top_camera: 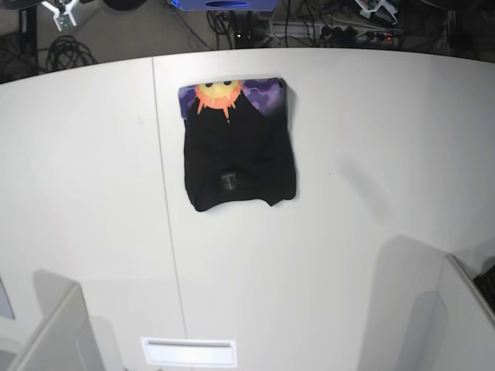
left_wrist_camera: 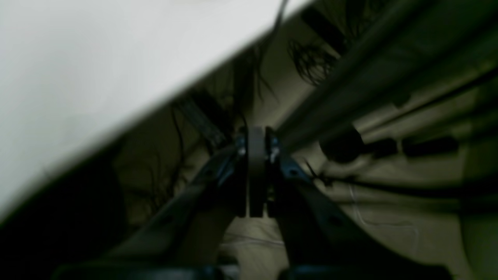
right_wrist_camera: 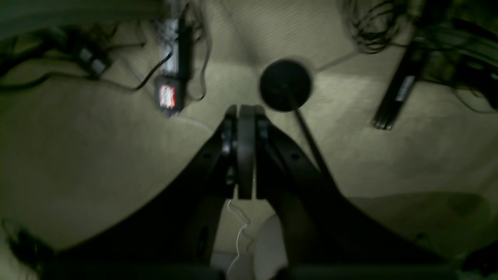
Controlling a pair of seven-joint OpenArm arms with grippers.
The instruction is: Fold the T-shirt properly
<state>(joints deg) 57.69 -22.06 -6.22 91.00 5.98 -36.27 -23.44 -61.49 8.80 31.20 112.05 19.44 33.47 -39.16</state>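
Note:
The black T-shirt [top_camera: 238, 147] lies folded into a compact rectangle on the white table [top_camera: 348, 154], a little left of centre and towards the back. An orange sun on purple print [top_camera: 218, 94] shows along its far edge. My left gripper [left_wrist_camera: 256, 134] is shut and empty. It hangs off the table, with the table edge [left_wrist_camera: 97, 58] to its upper left and the floor below. My right gripper [right_wrist_camera: 245, 111] is shut and empty over the floor. Parts of both grippers show at the top edge of the base view, and neither wrist view shows the shirt.
Grey panels stand at the table's front left [top_camera: 50, 332] and front right [top_camera: 464, 309]. A seam [top_camera: 168, 232] runs down the table. On the floor lie cables, a power adapter [right_wrist_camera: 168, 96], a round black base [right_wrist_camera: 286, 84] and a black bar [right_wrist_camera: 397, 93].

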